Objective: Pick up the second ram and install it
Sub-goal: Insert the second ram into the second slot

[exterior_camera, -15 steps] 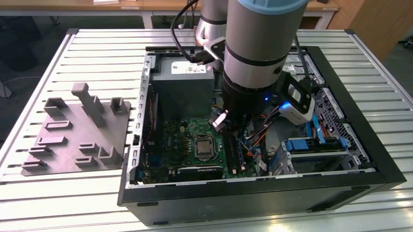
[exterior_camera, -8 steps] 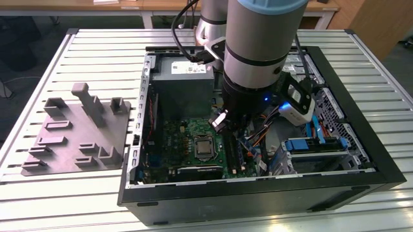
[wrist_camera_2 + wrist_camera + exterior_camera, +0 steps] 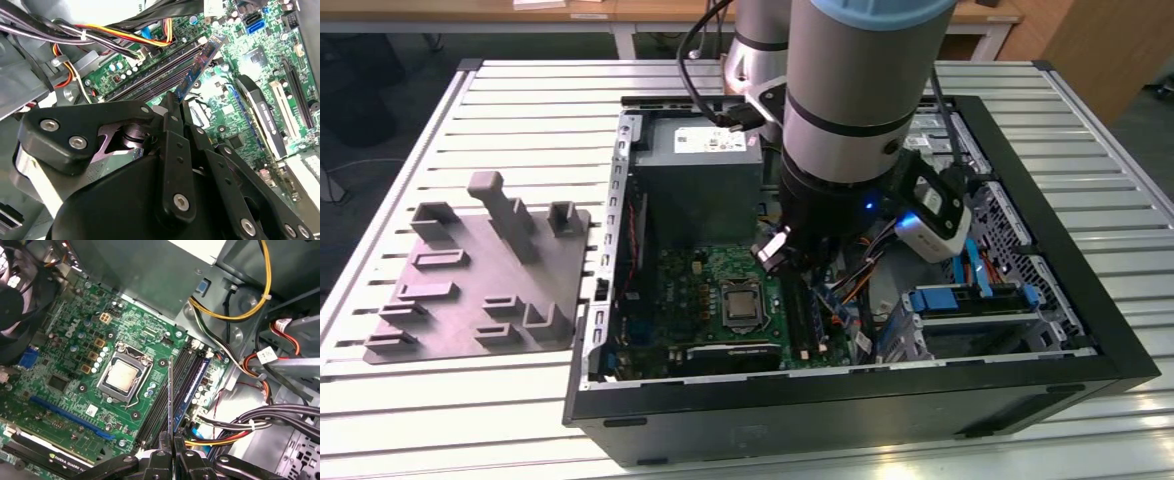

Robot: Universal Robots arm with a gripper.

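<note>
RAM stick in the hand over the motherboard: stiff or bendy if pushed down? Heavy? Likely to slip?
Likely stiff: the second ram juts straight from the hand, no sag. Thin strip, so probably light. The hand grips a short part of its length, so a push may pivot it.

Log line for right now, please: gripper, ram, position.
gripper: shut on second ram | ram: on edge over memory slots | seated: cannot tell | site: motherboard in open computer case
</note>
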